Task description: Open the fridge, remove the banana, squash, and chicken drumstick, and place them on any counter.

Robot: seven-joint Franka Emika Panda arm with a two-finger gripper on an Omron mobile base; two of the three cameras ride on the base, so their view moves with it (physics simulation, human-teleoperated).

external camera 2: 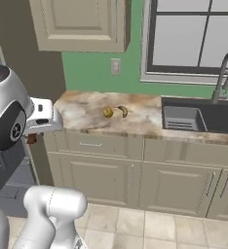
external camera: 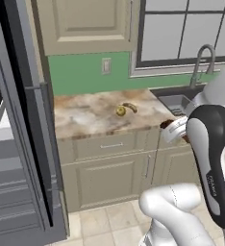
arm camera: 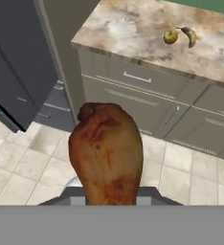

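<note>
Chicken drumstick [arm camera: 106, 153] is clamped in the gripper [arm camera: 106, 203] fingers, thick end outward, above the floor before the counter [arm camera: 133, 28]. Squash [arm camera: 171, 36] and banana [arm camera: 189, 35] lie close together mid-counter. Fridge [external camera: 18, 144] door stands open.

Even flat rendered light, soft shadows, mild blur

Green wall [external camera: 81, 72] with white outlet plate [external camera: 106, 65], beige upper cabinet [external camera: 85, 24] and dark-framed window [external camera 2: 194, 39]. Dark sink [external camera 2: 203, 116] with curved grey faucet [external camera 2: 224, 73]. Beige tiled floor [external camera 2: 150, 226].
</note>
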